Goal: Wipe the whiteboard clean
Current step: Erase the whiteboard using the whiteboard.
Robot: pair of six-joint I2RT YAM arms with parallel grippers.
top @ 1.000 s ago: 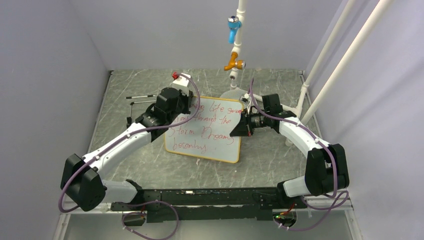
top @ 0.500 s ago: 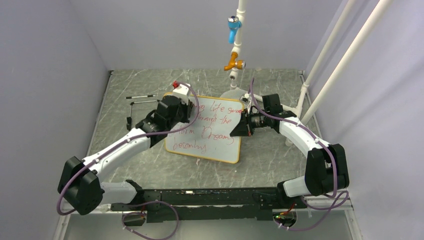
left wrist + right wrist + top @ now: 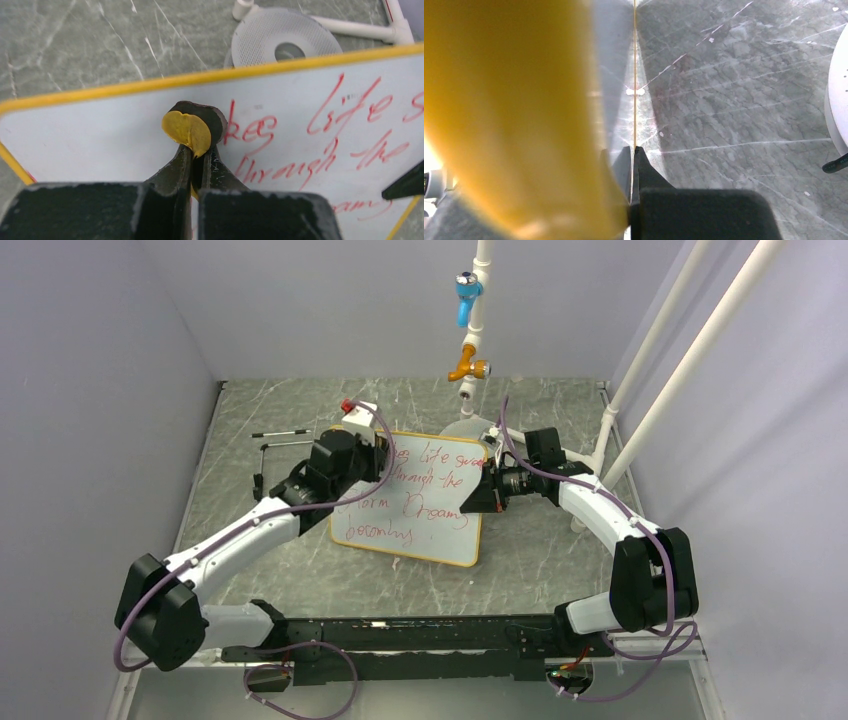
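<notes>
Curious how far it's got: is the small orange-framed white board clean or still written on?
Still written on: red handwritten lines cover most of the orange-framed white board.

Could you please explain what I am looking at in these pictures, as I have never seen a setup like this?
This is a robot: a left arm and a right arm, bolted to the near edge of a grey table. The wide picture looks down from above and behind them. The other two come from a camera on each wrist. On the table is a whiteboard with red handwriting, and beyond it a grey disc. The left gripper is shut on a small yellow-and-black pad, held against the board's top left, where no writing shows. The right gripper is shut and seems to pinch the board's right edge, probably to steady it.
</notes>
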